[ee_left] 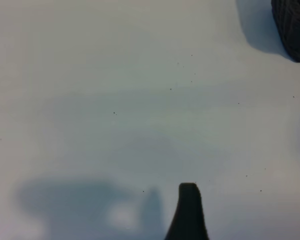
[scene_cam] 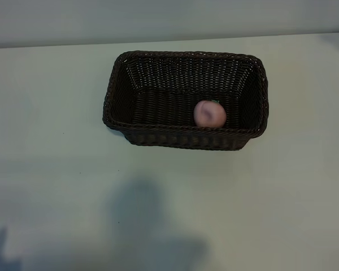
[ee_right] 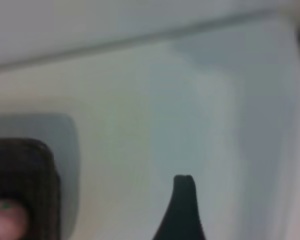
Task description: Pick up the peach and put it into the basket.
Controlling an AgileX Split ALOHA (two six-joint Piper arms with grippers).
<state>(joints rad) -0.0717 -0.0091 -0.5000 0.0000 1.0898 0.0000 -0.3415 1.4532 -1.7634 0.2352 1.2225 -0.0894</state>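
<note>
The pale-pink peach [scene_cam: 209, 113] lies inside the dark-brown woven basket [scene_cam: 186, 137], against its near wall and right of the middle. Neither arm appears in the exterior view. In the left wrist view only one dark fingertip [ee_left: 188, 200] of the left gripper shows, over bare table, with a corner of the basket [ee_left: 294, 27] far off. The right wrist view shows one dark fingertip [ee_right: 184, 192] too, apart from the basket [ee_right: 35, 170], where the peach [ee_right: 7, 220] with its green bit peeks out. Both grippers stand open and hold nothing.
The pale table [scene_cam: 56, 169] spreads all around the basket. Its far edge meets a wall [scene_cam: 158, 20] just behind the basket. Soft arm shadows [scene_cam: 141, 226] fall on the table's near part.
</note>
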